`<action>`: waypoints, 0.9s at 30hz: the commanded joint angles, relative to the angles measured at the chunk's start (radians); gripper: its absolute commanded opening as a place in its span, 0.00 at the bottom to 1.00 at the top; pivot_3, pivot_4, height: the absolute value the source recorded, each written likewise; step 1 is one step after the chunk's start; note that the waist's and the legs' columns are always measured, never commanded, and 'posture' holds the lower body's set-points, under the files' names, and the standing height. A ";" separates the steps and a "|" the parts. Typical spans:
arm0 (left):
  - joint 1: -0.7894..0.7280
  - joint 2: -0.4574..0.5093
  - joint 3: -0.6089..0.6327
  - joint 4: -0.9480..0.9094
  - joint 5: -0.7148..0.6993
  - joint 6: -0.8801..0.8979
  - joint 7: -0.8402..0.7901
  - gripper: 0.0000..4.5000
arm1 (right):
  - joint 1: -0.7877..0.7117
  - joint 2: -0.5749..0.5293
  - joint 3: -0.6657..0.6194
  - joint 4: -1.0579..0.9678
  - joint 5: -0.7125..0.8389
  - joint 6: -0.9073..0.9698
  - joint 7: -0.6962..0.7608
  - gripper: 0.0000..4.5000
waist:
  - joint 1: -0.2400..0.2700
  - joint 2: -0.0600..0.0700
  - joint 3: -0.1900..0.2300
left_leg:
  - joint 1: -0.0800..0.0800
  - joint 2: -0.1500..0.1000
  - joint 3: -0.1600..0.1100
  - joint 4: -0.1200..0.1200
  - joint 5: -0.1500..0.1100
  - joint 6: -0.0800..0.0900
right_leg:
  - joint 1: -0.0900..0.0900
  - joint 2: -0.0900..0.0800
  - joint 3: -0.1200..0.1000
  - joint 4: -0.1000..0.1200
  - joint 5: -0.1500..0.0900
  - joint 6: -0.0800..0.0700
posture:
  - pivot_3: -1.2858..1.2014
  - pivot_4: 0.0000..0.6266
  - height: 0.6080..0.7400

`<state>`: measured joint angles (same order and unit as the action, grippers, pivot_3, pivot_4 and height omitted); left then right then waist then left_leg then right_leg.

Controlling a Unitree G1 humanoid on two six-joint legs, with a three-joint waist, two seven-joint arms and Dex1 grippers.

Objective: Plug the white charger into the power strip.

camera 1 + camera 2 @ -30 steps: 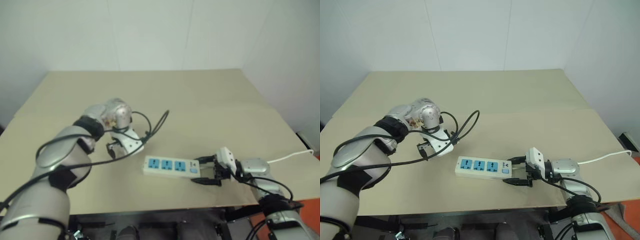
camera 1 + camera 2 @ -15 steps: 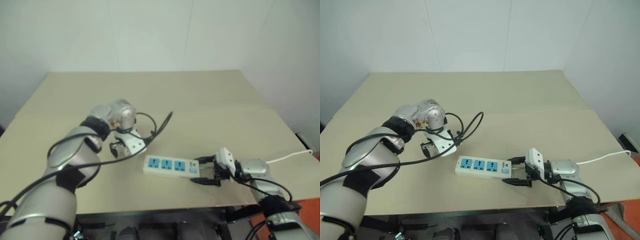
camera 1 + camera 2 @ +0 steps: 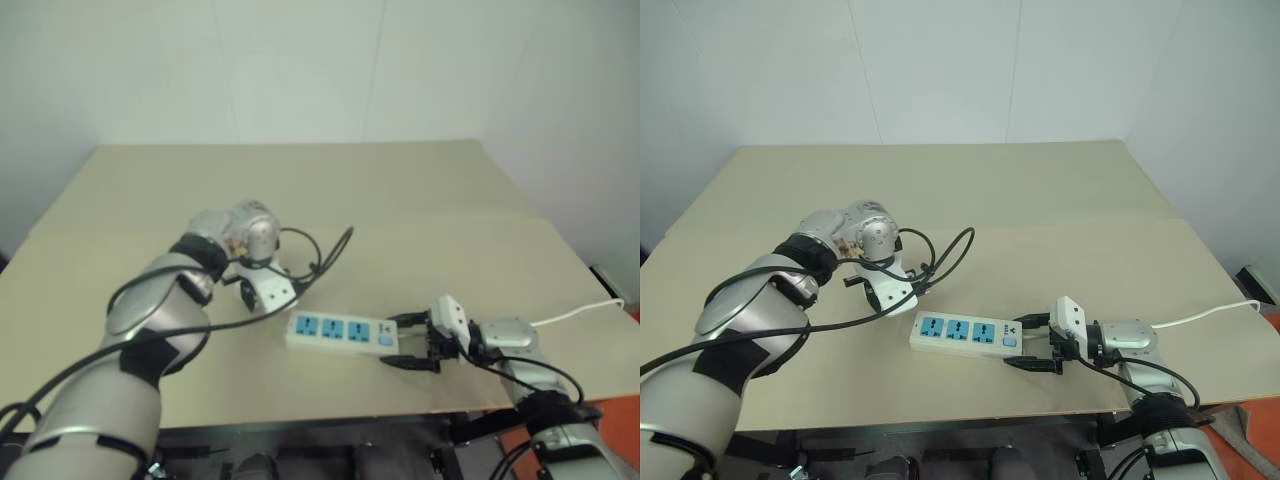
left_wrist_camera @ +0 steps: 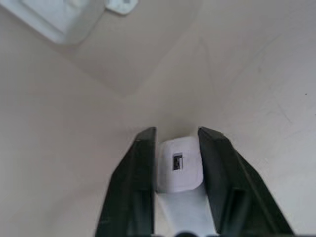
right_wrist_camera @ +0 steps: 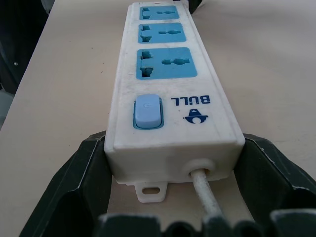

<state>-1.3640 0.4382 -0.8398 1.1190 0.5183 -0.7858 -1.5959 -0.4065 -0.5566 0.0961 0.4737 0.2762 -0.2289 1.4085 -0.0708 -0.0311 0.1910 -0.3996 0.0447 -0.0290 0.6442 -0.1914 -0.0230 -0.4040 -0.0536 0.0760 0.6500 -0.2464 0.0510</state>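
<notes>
On the tan table [image 3: 1060, 190] the power strip [image 3: 966, 334] lies flat near the front edge, its three blue socket faces up and its switch end toward the right gripper [image 3: 1037, 343], whose two black fingers [image 5: 74, 180] bracket that end on either side, touching or very nearly touching the casing; whether they actually squeeze it I cannot tell. The likeliest trouble, as I judge it, is the strip sliding or twisting when the charger is pressed in, should that bracing prove loose. A second risk is the thin cord [image 3: 1205, 316] trailing off the right edge, which could tug the strip askew. The left gripper [image 4: 176, 163] stands just beside the strip's far end, pointing down at the table, its fingers drawn together and clamped on the white charger [image 4: 178, 165], which sits pinched between the two pads. That grip looks narrow and near the block's end, so the charger could pivot or slip, and the prongs, which are hidden, might meet the socket crooked.
</notes>
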 commanded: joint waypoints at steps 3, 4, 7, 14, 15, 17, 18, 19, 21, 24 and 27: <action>-0.014 0.009 0.041 -0.001 -0.002 -0.008 -0.007 0.22 | 0.008 0.010 0.032 0.027 -0.052 -0.005 -0.024 0.76 | -0.001 0.000 0.000 | 0.000 0.000 0.000 0.000 0.000 0.000 | 0.000 0.000 0.000 0.000 0.000 0.000 | 0.52 0.24 1.00; -0.016 0.010 0.048 -0.001 -0.006 -0.007 -0.008 0.22 | 0.006 0.011 0.032 0.029 -0.053 -0.006 -0.025 0.76 | -0.001 0.000 0.000 | 0.000 0.000 0.000 0.000 0.000 0.000 | 0.000 0.000 0.000 0.000 0.000 0.000 | 0.52 0.24 1.00; -0.024 0.010 0.085 -0.011 -0.035 0.004 -0.013 0.22 | 0.003 0.012 0.034 0.035 -0.052 -0.009 -0.023 0.76 | -0.001 0.000 0.000 | 0.000 0.000 0.000 0.000 0.000 0.000 | 0.000 0.000 0.000 0.000 0.000 0.000 | 0.52 0.24 1.00; -0.085 0.075 0.092 -0.099 -0.314 0.104 -0.019 0.22 | -0.009 0.009 0.036 0.046 -0.052 -0.019 -0.011 0.76 | -0.004 0.000 0.000 | 0.000 0.000 0.000 0.000 0.000 0.000 | 0.000 0.000 0.000 0.001 0.000 0.000 | 0.52 0.24 1.00; -0.090 0.103 0.081 -0.140 -0.391 0.153 -0.019 0.22 | -0.015 0.010 0.037 0.050 -0.051 -0.021 -0.009 0.76 | -0.004 0.000 0.000 | 0.000 0.000 0.000 0.000 0.000 0.000 | 0.000 0.000 0.000 0.001 0.000 0.000 | 0.52 0.24 1.00; -0.085 0.169 0.070 -0.238 -0.557 0.255 -0.019 0.22 | -0.032 0.016 0.037 0.062 -0.051 -0.036 -0.008 0.76 | -0.010 0.000 0.000 | 0.000 0.000 0.000 0.000 0.000 0.000 | 0.000 0.000 0.000 0.001 0.000 0.000 | 0.52 0.24 1.00; -0.078 0.204 0.069 -0.294 -0.642 0.328 -0.019 0.22 | -0.041 0.019 0.039 0.073 -0.055 -0.054 -0.009 0.76 | -0.012 0.000 0.000 | 0.001 0.001 0.000 0.000 0.000 0.000 | 0.000 0.000 0.001 0.001 0.000 0.000 | 0.52 0.24 1.00; -0.066 0.236 0.086 -0.342 -0.721 0.394 -0.019 0.22 | -0.054 0.022 0.042 0.090 -0.067 -0.082 -0.011 0.76 | -0.015 0.000 0.000 | 0.001 0.001 0.000 0.000 0.000 0.000 | 0.000 0.000 0.001 0.001 0.000 0.000 | 0.52 0.24 1.00; -0.020 0.274 0.180 -0.411 -0.854 0.551 -0.019 0.22 | -0.080 0.027 0.048 0.134 -0.090 -0.139 -0.011 0.76 | -0.019 0.000 0.000 | 0.001 0.001 0.000 0.000 0.000 0.000 | 0.000 0.000 0.001 0.002 0.000 0.000 | 0.52 0.24 1.00; 0.076 0.273 0.373 -0.489 -0.934 0.726 0.000 0.22 | -0.113 0.032 0.054 0.196 -0.106 -0.194 -0.009 0.76 | -0.023 0.000 0.000 | 0.003 0.001 0.000 0.000 0.000 0.000 | 0.000 0.000 0.001 0.004 0.000 0.000 | 0.52 0.24 1.00; 0.245 0.243 0.597 -0.673 -1.149 0.968 0.149 0.22 | -0.145 0.044 0.054 0.240 -0.095 -0.211 0.014 0.76 | -0.024 0.000 0.000 | 0.005 0.001 0.000 0.001 0.000 0.000 | 0.001 0.001 0.001 0.008 -0.001 0.000 | 0.52 0.24 1.00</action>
<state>-1.1664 0.6963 -0.3879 0.5619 -0.4854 0.0466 -1.5391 -0.5462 -0.5145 0.1383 0.6611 0.2181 -0.4252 1.4184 -0.0950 -0.0311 0.1910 -0.3938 0.0461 -0.0290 0.6453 -0.1912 -0.0232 -0.4032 -0.0525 0.0774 0.6581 -0.2470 0.0507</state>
